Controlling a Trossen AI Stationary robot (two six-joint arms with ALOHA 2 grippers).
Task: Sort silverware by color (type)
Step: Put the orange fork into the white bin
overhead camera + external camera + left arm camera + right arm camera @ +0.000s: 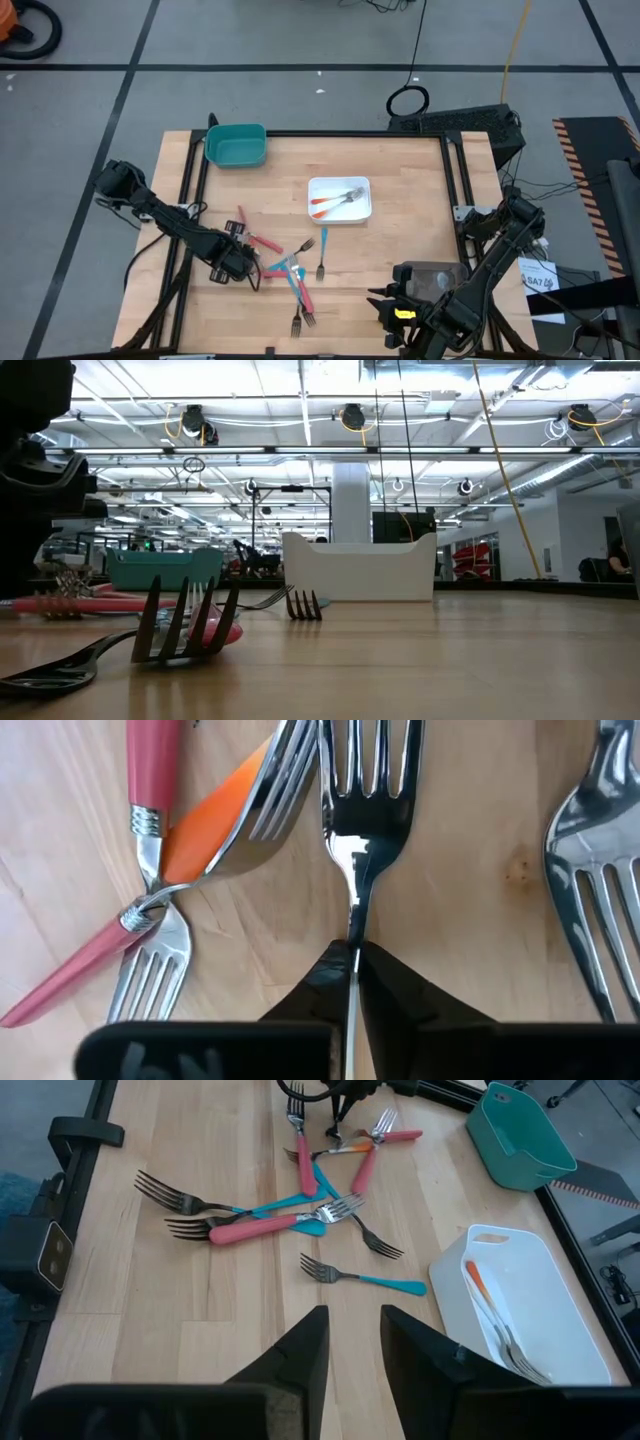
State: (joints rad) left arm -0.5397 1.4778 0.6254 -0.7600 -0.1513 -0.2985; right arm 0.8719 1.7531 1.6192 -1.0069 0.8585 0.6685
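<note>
The handle of the fork pinched by the left gripper is hidden under its own dark fingers, so its colour cannot be told from the left wrist view; only the silver head and neck show, and the two fingers are pressed together on that neck. In the low view most of the heap is a blur of tines and the arms are cut off at the picture's edge. The white tray near the middle of the table holds two forks with orange handles, lying side by side. The teal tray at the far left corner looks bare inside. The rest of the silverware lies loose on the wood between the grippers: pink, blue and one orange handle crossed over each other, with a single blue fork a little apart toward the white tray. The left arm reaches low across the table from its left edge, wrist down at the heap's left side. The right gripper hangs above the near right part of the table, its fingers apart and holding nothing, pointed toward the pile.
</note>
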